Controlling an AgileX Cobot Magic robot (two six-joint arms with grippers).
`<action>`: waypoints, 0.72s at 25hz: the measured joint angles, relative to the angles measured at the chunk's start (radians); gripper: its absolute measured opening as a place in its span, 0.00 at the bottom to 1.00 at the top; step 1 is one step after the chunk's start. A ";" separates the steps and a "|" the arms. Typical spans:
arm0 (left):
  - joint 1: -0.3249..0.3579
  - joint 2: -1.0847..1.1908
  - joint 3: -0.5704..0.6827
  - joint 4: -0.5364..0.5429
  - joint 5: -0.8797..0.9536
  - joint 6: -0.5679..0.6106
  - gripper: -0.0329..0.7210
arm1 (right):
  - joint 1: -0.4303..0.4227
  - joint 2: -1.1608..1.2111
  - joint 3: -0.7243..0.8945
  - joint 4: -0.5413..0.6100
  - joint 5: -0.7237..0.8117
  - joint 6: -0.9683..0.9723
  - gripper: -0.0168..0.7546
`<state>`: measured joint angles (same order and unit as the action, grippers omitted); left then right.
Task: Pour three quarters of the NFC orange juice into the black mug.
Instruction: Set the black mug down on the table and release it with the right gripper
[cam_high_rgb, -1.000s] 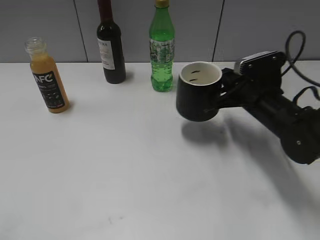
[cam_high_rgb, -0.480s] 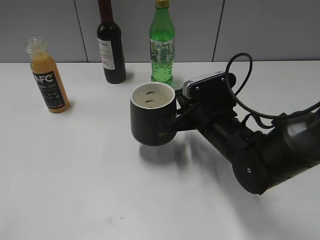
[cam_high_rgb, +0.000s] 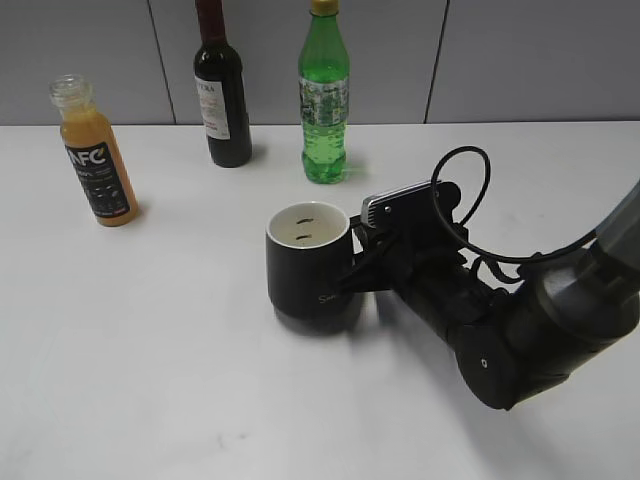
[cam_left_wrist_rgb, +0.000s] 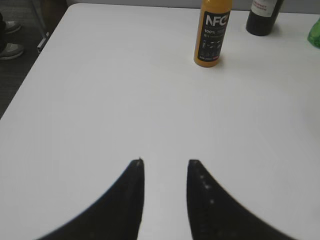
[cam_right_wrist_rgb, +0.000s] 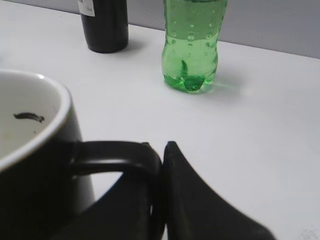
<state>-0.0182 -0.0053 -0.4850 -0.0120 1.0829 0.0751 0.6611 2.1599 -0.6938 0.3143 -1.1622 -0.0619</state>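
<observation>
The black mug (cam_high_rgb: 308, 270) stands on the white table near the middle, white inside, small pale lettering low on its side. My right gripper (cam_high_rgb: 358, 272) is shut on its loop handle; the right wrist view shows the mug (cam_right_wrist_rgb: 35, 165) and the jaws (cam_right_wrist_rgb: 161, 150) pinching the handle. The NFC orange juice (cam_high_rgb: 94, 152) stands capless at the far left, upright, orange liquid up to the neck. It also shows in the left wrist view (cam_left_wrist_rgb: 213, 33), far ahead of my left gripper (cam_left_wrist_rgb: 165, 162), which is open and empty above bare table.
A dark wine bottle (cam_high_rgb: 222, 90) and a green soda bottle (cam_high_rgb: 324, 100) stand at the back by the grey wall; both also show in the right wrist view, the green one (cam_right_wrist_rgb: 194, 47) behind the mug. The table's left edge (cam_left_wrist_rgb: 35, 65) shows in the left wrist view.
My right gripper has carried the mug from the right, in the air, leftward and down to the table's middle. The juice bottle has not moved.
</observation>
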 joint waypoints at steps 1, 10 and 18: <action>0.000 0.000 0.000 0.000 0.000 0.000 0.35 | 0.000 0.004 0.000 0.000 0.000 0.004 0.06; 0.000 0.000 0.000 0.000 0.000 0.000 0.35 | 0.000 0.029 -0.001 -0.006 -0.011 0.040 0.10; 0.000 0.000 0.000 0.000 0.000 0.000 0.35 | 0.000 0.029 0.027 -0.040 -0.033 0.050 0.17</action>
<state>-0.0182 -0.0053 -0.4850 -0.0120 1.0829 0.0751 0.6611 2.1885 -0.6666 0.2745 -1.1953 -0.0118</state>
